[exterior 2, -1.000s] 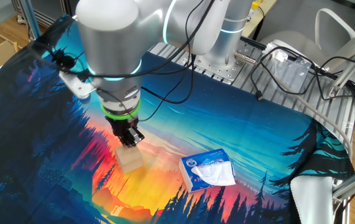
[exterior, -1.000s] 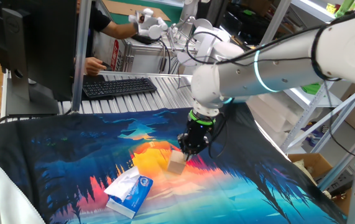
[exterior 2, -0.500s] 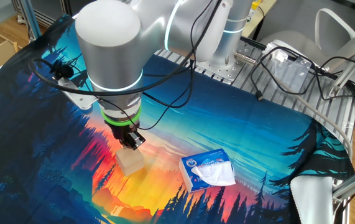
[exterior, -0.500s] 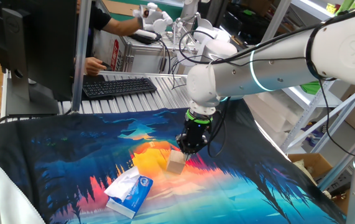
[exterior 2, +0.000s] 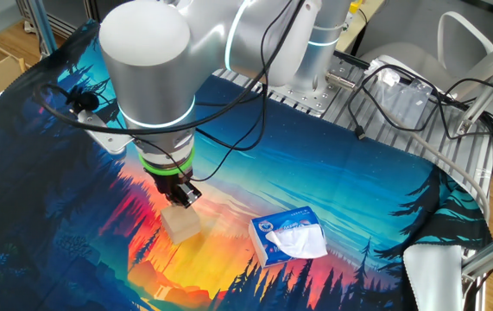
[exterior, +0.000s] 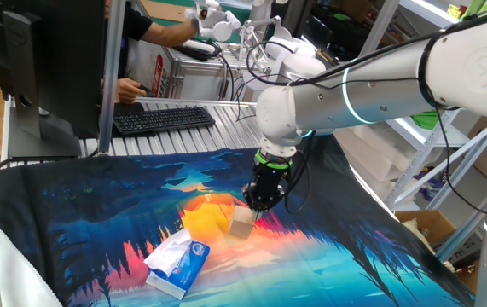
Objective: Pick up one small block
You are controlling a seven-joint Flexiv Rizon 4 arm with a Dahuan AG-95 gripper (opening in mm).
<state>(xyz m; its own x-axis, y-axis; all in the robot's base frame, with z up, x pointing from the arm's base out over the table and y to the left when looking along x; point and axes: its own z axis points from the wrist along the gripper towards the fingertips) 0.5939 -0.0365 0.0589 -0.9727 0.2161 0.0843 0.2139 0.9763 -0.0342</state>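
Note:
The small block (exterior: 242, 223) is a plain light-tan wooden cube lying on the colourful printed cloth (exterior: 98, 205), on its orange patch. It also shows in the other fixed view (exterior 2: 181, 225). My gripper (exterior: 256, 205) points down and hangs just above the block's far upper edge, close to it or touching it. In the other fixed view the gripper (exterior 2: 181, 197) sits right over the block's top. Its black fingers look pressed together and narrower than the block, and they do not reach around it.
A white-and-blue tissue pack (exterior: 177, 262) lies near the block, also in the other fixed view (exterior 2: 289, 236). A keyboard (exterior: 162, 118) and a monitor stand at the back, with a person's hands behind. Cables (exterior 2: 401, 95) lie on the metal base.
The gripper has stayed in about the same place over the block. The block and the tissue pack have not moved.

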